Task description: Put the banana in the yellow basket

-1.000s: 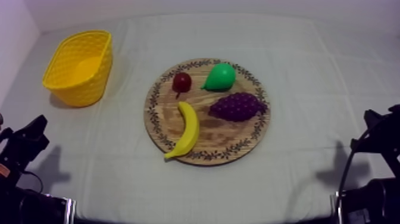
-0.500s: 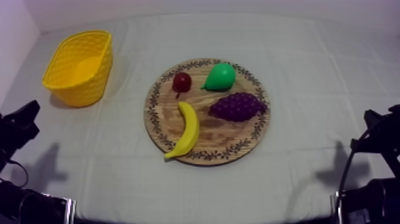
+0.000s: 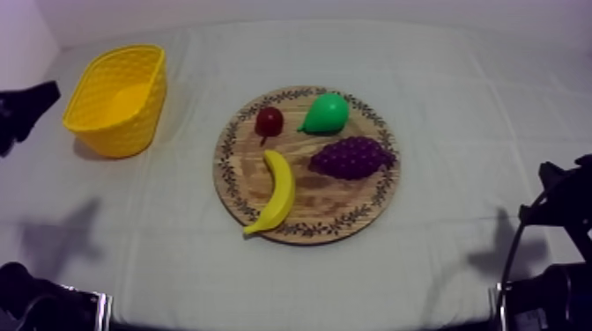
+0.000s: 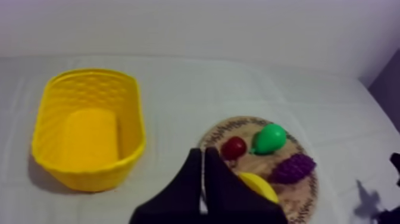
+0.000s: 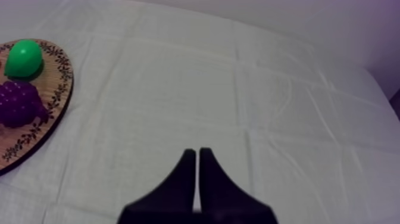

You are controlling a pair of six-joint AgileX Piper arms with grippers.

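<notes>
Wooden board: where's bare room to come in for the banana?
Bare wood lies on the wooden board beside the banana, on the near side of the grapes. Open cloth runs between the board and the yellow basket. Crowded: the far half, where small red fruit, pear and grapes cluster.

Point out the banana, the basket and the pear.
banana (image 3: 280,189): top view, middle of its curve.
basket (image 3: 116,143): top view, near outer wall.
pear (image 3: 327,114): top view, middle of its body.

basket (image 3: 132,128) yellow, lattice | board (image 3: 339,207) brown, leafy rim | banana (image 3: 278,189) yellow | pear (image 3: 326,114) green | grapes (image 3: 351,158) purple | cloth (image 3: 458,106) grey-white
</notes>
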